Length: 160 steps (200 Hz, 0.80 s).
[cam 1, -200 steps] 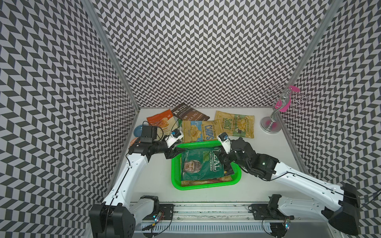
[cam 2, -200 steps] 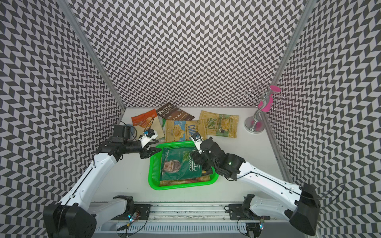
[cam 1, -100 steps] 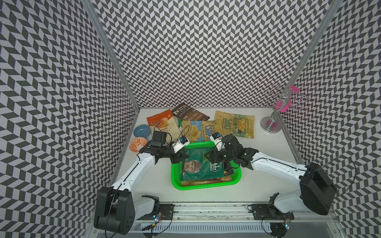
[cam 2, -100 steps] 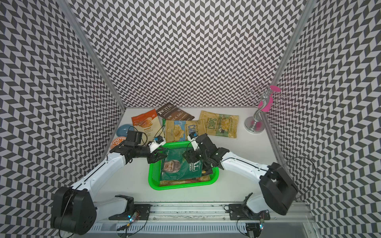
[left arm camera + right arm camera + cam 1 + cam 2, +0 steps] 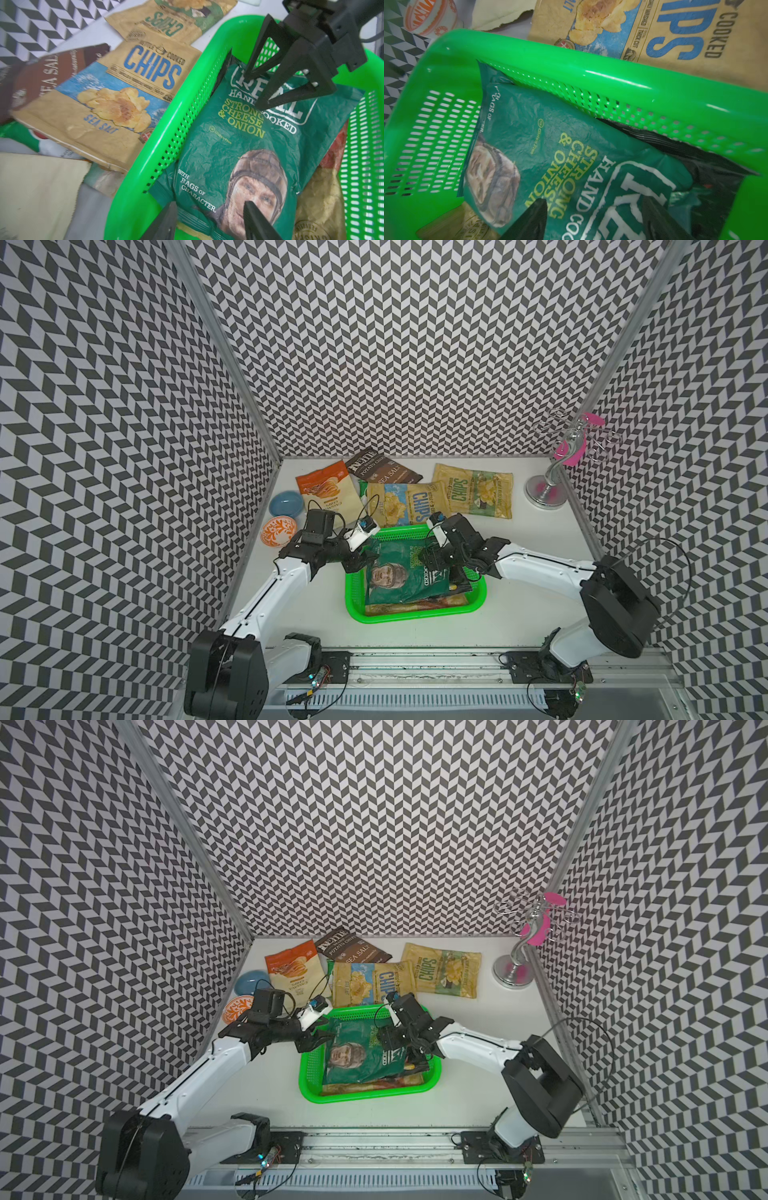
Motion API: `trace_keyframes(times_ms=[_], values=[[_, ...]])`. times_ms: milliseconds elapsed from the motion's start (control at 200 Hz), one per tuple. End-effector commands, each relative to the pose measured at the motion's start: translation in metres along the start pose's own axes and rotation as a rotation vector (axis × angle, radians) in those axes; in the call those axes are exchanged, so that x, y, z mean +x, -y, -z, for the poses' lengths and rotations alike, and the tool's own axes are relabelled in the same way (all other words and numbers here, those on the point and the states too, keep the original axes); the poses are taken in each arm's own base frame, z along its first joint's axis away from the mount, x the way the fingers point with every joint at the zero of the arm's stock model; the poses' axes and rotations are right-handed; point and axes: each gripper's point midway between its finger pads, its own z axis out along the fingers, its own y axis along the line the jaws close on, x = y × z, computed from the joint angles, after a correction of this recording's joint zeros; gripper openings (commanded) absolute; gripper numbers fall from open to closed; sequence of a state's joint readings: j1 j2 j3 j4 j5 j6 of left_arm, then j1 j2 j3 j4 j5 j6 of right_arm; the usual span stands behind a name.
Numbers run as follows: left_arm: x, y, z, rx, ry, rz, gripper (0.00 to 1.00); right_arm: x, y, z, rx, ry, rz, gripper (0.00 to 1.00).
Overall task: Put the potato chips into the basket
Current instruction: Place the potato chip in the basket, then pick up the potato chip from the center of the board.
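Both top views show the bright green perforated plastic basket (image 5: 411, 616) mid-table. The dark green "REAL" chip bag (image 5: 399, 576) lies on top of other bags inside it, and a tan "CHIPS" bag (image 5: 409, 506) lies just behind. The left gripper (image 5: 360, 562) is at the green bag's left edge and the right gripper (image 5: 432, 562) is over its far right part.

Only the left wrist view shows both sets of jaws. The left gripper (image 5: 209, 205) is spread over the bag's printed face, and the right gripper (image 5: 254, 91) is spread above the "REAL" lettering. Neither clamps anything.

The right wrist view adds a black bag (image 5: 695, 158) underneath.

A second ago the left gripper was outside the basket's corner.
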<state>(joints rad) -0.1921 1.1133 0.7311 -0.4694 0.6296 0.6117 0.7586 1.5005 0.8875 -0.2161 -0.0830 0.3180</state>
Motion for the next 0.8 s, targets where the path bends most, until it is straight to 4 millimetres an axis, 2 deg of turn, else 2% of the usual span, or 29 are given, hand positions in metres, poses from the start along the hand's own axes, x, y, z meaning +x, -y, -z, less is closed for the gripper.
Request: trace_keyframes(times_ms=[0,120,180,240,366,506,666,796], values=[[-0.03,-0.017,0.022,-0.097,0.086,0.035,0.64,-0.053,-0.012,0.05,0.006,0.176,0.039,0.76],[-0.043,-0.031,0.043,-0.161,0.141,0.095,0.98,-0.075,-0.013,0.083,0.021,0.253,0.051,0.76],[-0.045,-0.031,0.049,-0.148,0.161,0.112,0.99,-0.084,-0.013,0.097,0.018,0.289,0.044,0.74],[-0.043,-0.026,0.051,-0.112,0.176,0.127,0.99,-0.095,-0.003,0.112,0.034,0.353,-0.014,0.74],[-0.034,-0.017,0.05,-0.053,0.164,0.14,0.99,-0.107,0.043,0.133,0.064,0.438,-0.193,0.72],[-0.028,-0.033,0.056,-0.127,0.142,0.206,0.99,-0.109,0.106,0.14,0.137,0.49,-0.369,0.71],[-0.018,-0.052,0.057,-0.231,0.121,0.261,0.99,-0.098,0.18,0.127,0.237,0.494,-0.548,0.71],[-0.009,-0.067,0.058,-0.322,0.108,0.29,0.99,-0.092,0.227,0.113,0.301,0.467,-0.605,0.7]])
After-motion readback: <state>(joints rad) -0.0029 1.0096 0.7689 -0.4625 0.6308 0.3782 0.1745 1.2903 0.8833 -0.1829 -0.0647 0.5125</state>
